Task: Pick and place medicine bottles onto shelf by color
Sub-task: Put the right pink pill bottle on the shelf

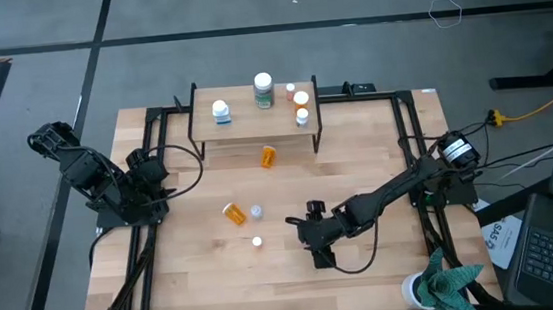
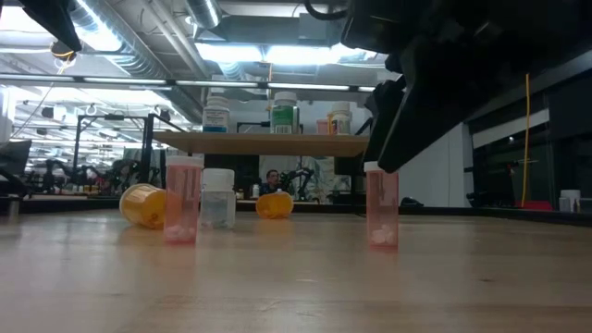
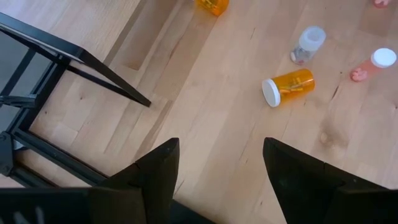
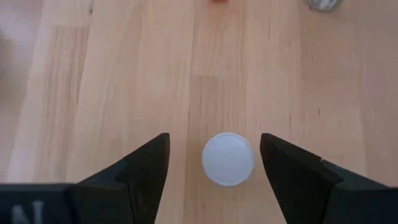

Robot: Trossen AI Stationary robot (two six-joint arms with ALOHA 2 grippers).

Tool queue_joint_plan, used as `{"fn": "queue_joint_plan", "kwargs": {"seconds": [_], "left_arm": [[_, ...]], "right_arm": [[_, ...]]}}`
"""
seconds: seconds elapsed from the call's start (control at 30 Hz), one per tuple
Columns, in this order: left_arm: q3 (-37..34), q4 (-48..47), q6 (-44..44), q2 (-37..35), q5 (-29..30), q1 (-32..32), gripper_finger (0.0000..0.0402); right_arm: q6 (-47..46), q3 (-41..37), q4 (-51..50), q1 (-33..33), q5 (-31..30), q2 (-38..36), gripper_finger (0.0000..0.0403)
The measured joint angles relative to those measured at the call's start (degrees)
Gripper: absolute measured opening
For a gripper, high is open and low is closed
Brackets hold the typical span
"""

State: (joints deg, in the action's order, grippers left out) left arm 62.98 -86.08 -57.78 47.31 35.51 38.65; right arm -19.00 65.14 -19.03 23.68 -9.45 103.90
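Though hidden overhead, the bottle (image 4: 228,159) sits between right gripper (image 4: 214,163) fingers.

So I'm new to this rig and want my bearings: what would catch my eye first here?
Probably the right pincer, open and poised straight above a white-capped bottle standing on the table. Next, the shelf at the table's far edge, already carrying several upright bottles, including a green one. Two orange bottles lie on their sides: one just in front of the shelf, one nearer mid-table.
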Motion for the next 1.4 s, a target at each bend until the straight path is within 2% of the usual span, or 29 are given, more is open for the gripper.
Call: {"fn": "queue_joint_plan", "kwargs": {"seconds": [0.17,0.97,1.1,1.4], "left_arm": [[0.0,0.0,0.0,0.0,0.0,0.0,0.0228],[0.0,0.0,-0.1,0.0,0.0,0.0,0.0228],[0.0,0.0,-0.1,0.0,0.0,0.0,0.0228],[0.0,0.0,-0.1,0.0,0.0,0.0,0.0228]], "right_arm": [[0.2,0.0,-0.2,0.0,-4.0,0.0,0.0252],[-0.1,0.0,-1.1,-0.3,-3.0,2.3,0.0250],[-0.3,0.0,-0.7,-0.2,-2.4,2.3,0.0222],[-0.2,0.0,0.1,-0.2,-2.4,2.3,0.0116]]}}
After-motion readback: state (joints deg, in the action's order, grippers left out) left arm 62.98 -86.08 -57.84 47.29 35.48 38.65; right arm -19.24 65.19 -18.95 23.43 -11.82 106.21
